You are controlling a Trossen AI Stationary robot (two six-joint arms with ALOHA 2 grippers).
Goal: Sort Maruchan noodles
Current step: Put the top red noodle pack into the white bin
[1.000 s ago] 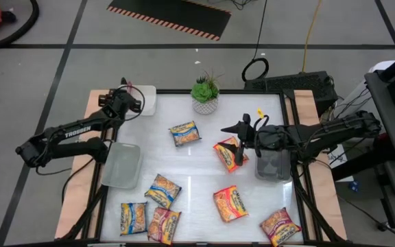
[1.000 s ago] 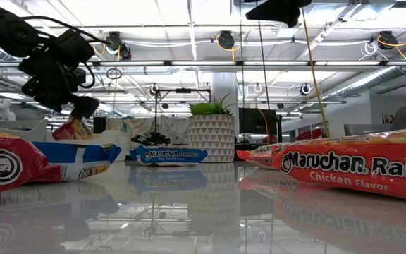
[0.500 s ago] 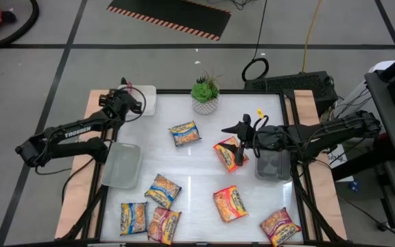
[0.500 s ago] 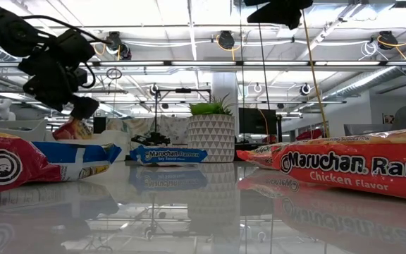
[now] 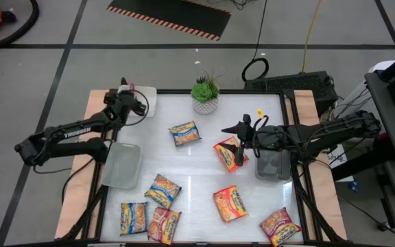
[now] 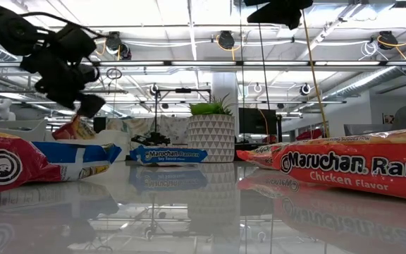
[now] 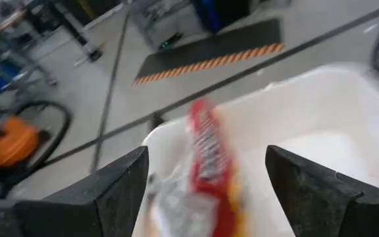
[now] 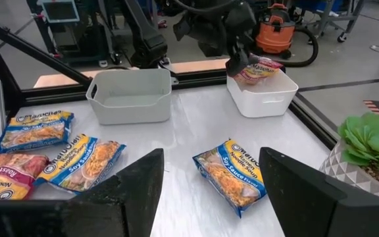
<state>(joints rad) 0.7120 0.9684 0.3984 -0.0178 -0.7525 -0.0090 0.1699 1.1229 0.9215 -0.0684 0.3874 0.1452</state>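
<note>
The left gripper (image 5: 130, 104) hangs over the white tray (image 5: 147, 101) at the far left corner of the counter (image 5: 204, 175). Its jaws are spread wide and hold nothing. Right below them one red packet (image 7: 209, 158) lies in that tray. The grey tray (image 5: 121, 165) sits nearer along the left edge. The right gripper (image 5: 241, 140) waits with jaws apart over an orange-red packet (image 5: 226, 154) mid-counter. Seven noodle packets (image 5: 163, 190) lie loose on the counter, three of them bunched together at the near left. A potted plant (image 5: 205, 95) stands by the far edge.
</note>
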